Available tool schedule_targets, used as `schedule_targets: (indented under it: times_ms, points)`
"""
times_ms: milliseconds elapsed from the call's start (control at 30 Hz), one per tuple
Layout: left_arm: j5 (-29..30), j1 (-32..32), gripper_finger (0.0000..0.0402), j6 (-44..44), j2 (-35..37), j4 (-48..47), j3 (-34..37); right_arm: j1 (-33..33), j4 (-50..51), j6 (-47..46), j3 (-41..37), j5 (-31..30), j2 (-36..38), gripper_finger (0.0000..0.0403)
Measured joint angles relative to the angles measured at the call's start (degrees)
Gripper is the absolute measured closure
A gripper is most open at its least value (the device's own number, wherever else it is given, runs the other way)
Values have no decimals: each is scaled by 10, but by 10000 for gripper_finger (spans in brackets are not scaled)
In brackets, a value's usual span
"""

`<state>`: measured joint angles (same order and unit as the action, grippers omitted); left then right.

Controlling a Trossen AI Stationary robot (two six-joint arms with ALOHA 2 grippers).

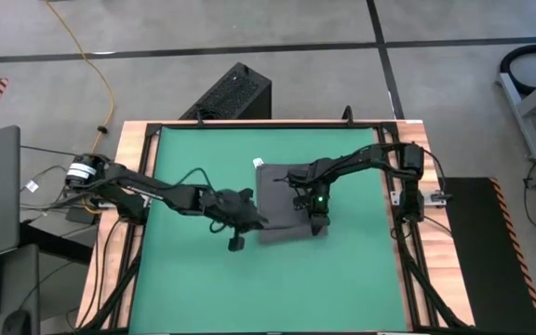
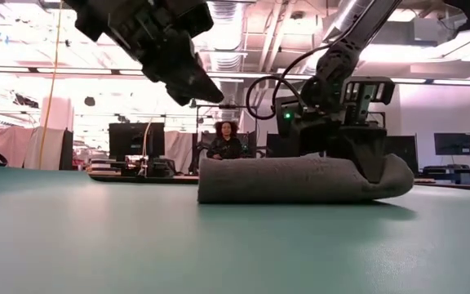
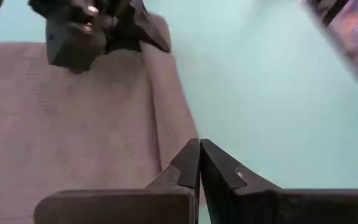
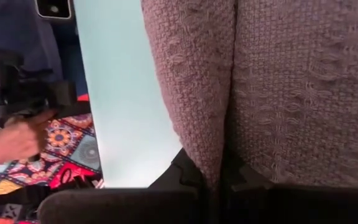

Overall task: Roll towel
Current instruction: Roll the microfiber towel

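The dark grey towel (image 1: 280, 191) lies on the green mat (image 1: 194, 288), with its small white tag (image 1: 259, 163) at the far edge. Its near edge is turned over into a thick roll (image 2: 292, 180) that rests on the mat. My right gripper (image 1: 317, 223) is shut on that roll near its right end. My left gripper (image 2: 213, 95) is shut on nothing and hangs in the air above the roll's left end. In the left wrist view its fingertips (image 3: 199, 163) hover over the rolled edge (image 3: 166, 118). My right gripper pinches the turned-over near edge of the towel (image 4: 211, 146) between its two fingers, close to the roll's right end. The fingers (image 2: 374, 159) slant down onto it from the far side and lie across the roll. The roll rests on the mat, with its right tip (image 2: 400, 175) curled slightly up.
A wooden frame (image 1: 128, 186) borders the mat, and a black box (image 1: 234, 93) stands beyond the far edge. A person's hand (image 4: 11, 140) shows off the table in the right wrist view. A seated person (image 2: 223, 140) is far behind. Bare mat lies on both sides of the towel.
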<state>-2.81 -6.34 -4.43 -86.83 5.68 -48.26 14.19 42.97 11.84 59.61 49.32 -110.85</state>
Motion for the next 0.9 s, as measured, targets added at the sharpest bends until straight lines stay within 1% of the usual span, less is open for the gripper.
schedule_targets:
  times_ms: [67, 100, 300, 400, 467, 567, 600, 633, 700, 767, 800, 900]
  points:
    - [33, -13, 402, 22, -9, -16, -8, 2, -5, -1, 0, 9, 0, 381]
    - [39, -17, 402, 25, -15, -13, -8, 3, -8, -1, -1, 17, 0, 381]
    - [44, -46, 401, 35, -54, 50, -8, 3, -21, -5, -2, 31, -1, 381]
    - [52, -59, 401, 61, -71, 61, -8, 5, -26, -4, -1, 41, -1, 381]
    - [83, -68, 402, 91, -72, 49, -8, 7, -30, -4, -2, 50, -1, 381]
    - [152, -76, 401, 137, -87, 59, -7, 11, -37, -2, -1, 52, -1, 381]
    - [161, -76, 402, 142, -93, 52, -3, 11, -39, -2, -1, 54, -1, 381]
    - [160, -76, 402, 142, -103, 45, -1, 11, -41, -2, -1, 55, -1, 381]
    - [138, -75, 401, 139, -120, 59, -6, 11, -42, -1, -1, 58, -1, 381]
    - [134, -82, 402, 141, -127, 57, -9, 11, -45, 0, -1, 58, -1, 381]
    - [136, -86, 401, 145, -128, 61, -11, 11, -46, 0, -1, 59, -1, 381]
    - [177, -89, 401, 147, -129, 61, -11, 9, -50, 3, -1, 60, -1, 381]
